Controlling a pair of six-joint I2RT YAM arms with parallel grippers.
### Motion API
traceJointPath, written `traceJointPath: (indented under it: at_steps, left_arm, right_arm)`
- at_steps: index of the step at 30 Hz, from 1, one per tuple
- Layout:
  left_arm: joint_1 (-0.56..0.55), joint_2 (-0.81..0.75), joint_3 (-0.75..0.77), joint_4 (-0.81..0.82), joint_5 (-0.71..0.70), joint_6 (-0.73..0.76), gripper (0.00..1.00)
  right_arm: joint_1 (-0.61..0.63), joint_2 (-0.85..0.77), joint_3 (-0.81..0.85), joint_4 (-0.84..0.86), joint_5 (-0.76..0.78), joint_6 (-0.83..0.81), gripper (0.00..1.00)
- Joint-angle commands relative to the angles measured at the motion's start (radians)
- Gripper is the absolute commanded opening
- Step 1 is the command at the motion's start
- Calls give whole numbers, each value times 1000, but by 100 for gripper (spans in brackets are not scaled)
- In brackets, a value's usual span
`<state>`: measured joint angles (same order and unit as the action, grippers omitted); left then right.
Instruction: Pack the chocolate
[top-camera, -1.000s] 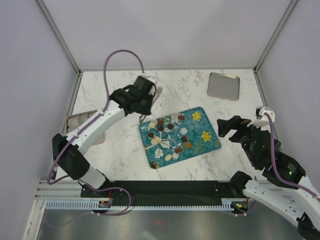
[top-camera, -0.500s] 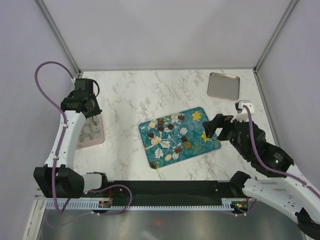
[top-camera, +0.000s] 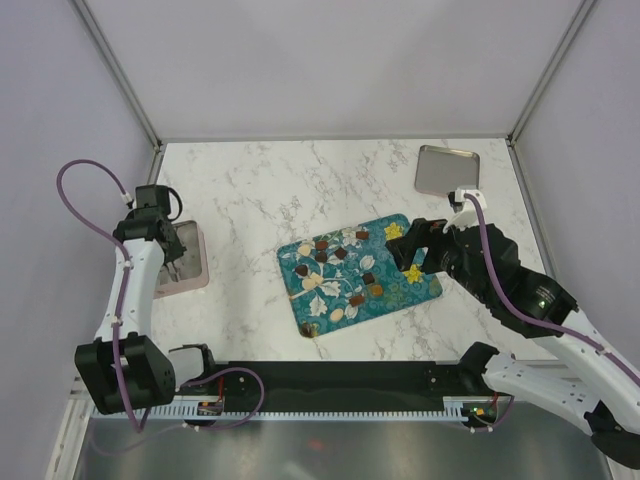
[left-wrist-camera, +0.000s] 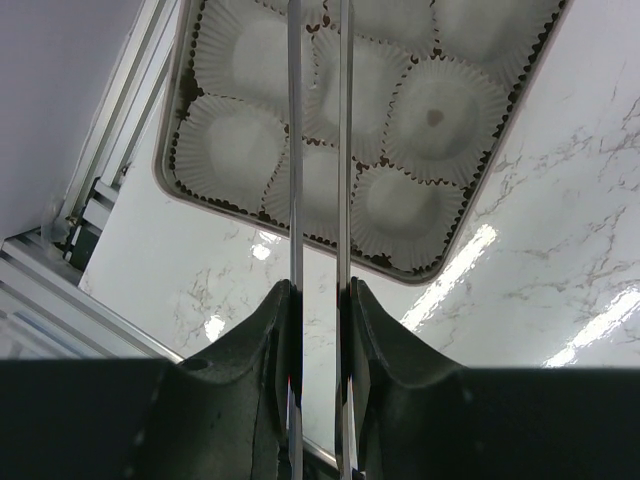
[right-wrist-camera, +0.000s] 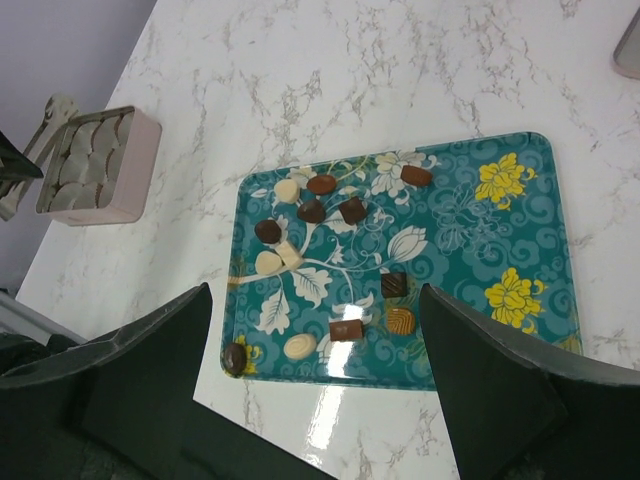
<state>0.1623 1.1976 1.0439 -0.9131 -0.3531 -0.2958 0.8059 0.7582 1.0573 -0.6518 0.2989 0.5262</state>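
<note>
Swung over the cup box (top-camera: 196, 270), left gripper (top-camera: 177, 251) sits closed; right gripper (top-camera: 416, 243) gapes above chocolate (right-wrist-camera: 352, 210).

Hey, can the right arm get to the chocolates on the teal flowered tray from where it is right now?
Probably yes. The right gripper hangs open over the right part of the teal flowered tray, and the small brown, orange and cream chocolates lie uncovered on it, with nothing in between.

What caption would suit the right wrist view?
Open right gripper hovers over a teal tray scattered with chocolates.
</note>
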Motion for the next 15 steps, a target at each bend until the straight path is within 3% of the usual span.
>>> traceJointPath:
  at_steps: [1, 15]
  left_arm:
    - [6, -33, 4, 40, -60, -37, 23]
    - [9, -79, -25, 23, -84, -42, 31]
  right_arm:
    - [3, 18, 21, 20, -47, 15, 93]
    - [4, -13, 15, 23, -64, 15, 93]
